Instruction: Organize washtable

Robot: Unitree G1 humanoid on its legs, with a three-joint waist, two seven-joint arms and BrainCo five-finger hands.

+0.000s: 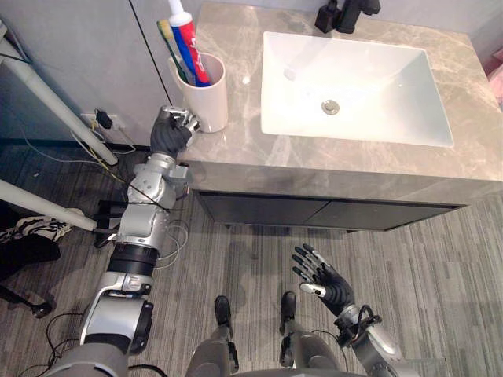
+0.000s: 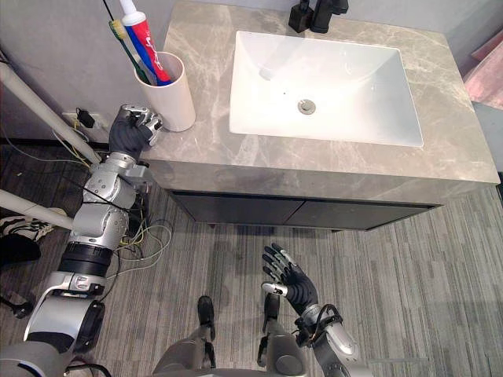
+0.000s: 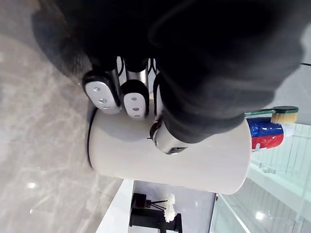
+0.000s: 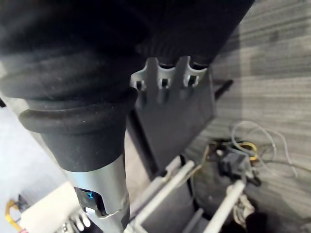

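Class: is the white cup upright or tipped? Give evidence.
Upright: cup base flat on the counter, toothbrush and toothpaste standing inside.

The grey marble table (image 1: pixel 236 149) has a white sink (image 1: pixel 354 86) set in it and a black faucet (image 1: pixel 346 14) behind it. A white cup (image 1: pixel 208 98) stands upright at its left end.

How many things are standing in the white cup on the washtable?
2. A green-headed toothbrush leans at the left side of the cup, and a red, white and blue toothpaste tube stands just right of it. Anything shorter than the rim would be hidden.
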